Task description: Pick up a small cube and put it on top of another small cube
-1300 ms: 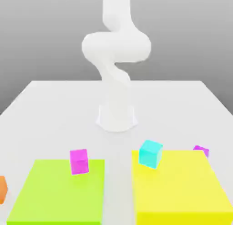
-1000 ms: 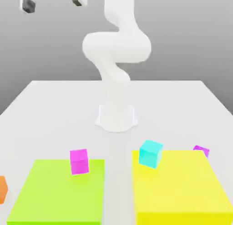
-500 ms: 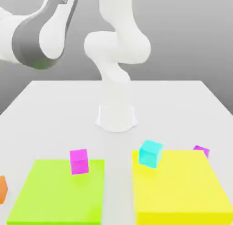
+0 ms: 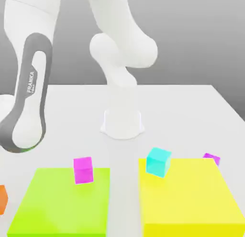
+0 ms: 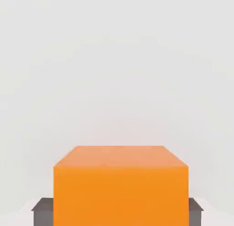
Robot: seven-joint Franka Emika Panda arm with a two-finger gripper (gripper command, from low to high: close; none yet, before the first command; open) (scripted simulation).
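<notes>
In the exterior view, the orange cube (image 4: 3, 200) sits at the exterior view's left edge, partly cut off by the frame, beside the green block (image 4: 62, 207) and apart from it. The magenta cube (image 4: 83, 171) rests on the green block, near its far edge. Across a gap, the yellow block (image 4: 189, 197) carries the cyan cube (image 4: 158, 162) near its far corner on the exterior view's left. The purple cube (image 4: 212, 158) lies beyond the yellow block, which hides part of it. The two broad blocks take up much of the near part of the white surface (image 4: 167, 116). The arm (image 4: 31, 83) reaches down on the exterior view's left, its lower part well above the orange cube in the frame.

In the hand view, the claw (image 5: 117, 211) grasps the orange cube, a dark fingertip (image 5: 43, 216) against each of two opposite sides. This view reveals the grip and the cube's full width, which the exterior view does not; the exterior view adds the other cubes and both blocks.
</notes>
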